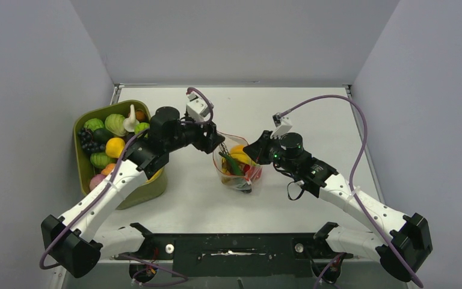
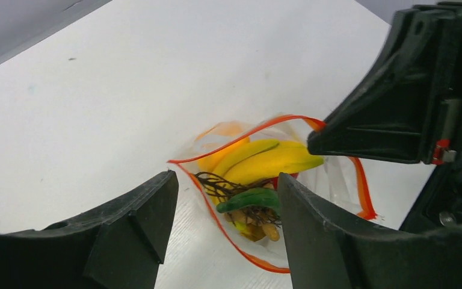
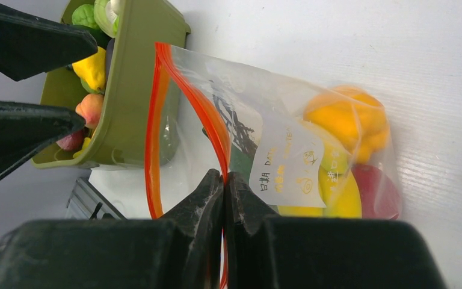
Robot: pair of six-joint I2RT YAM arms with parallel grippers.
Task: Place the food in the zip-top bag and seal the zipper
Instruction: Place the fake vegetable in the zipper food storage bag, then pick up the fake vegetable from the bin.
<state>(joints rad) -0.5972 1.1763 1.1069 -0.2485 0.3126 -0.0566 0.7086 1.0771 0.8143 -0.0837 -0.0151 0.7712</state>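
The zip-top bag [image 1: 240,174] stands mouth-up at the table's middle, holding food: yellow bananas [image 2: 271,161], a green piece [image 2: 249,198] on dark stems, and orange [image 3: 343,117] and red [image 3: 376,192] pieces. My right gripper [image 3: 224,177] is shut on the red zipper [image 3: 183,84] at the bag's right rim and holds the mouth up. My left gripper [image 2: 227,180] hovers open just above the mouth's left rim, with nothing between its fingers. In the top view it [image 1: 219,144] sits left of the bag, facing the right gripper [image 1: 254,150].
An olive-green tray [image 1: 141,191] at the left holds more food [image 1: 114,146], including grapes, green, yellow and orange pieces. My left arm reaches over its right side. Grey walls close in the white table at the back and on both sides.
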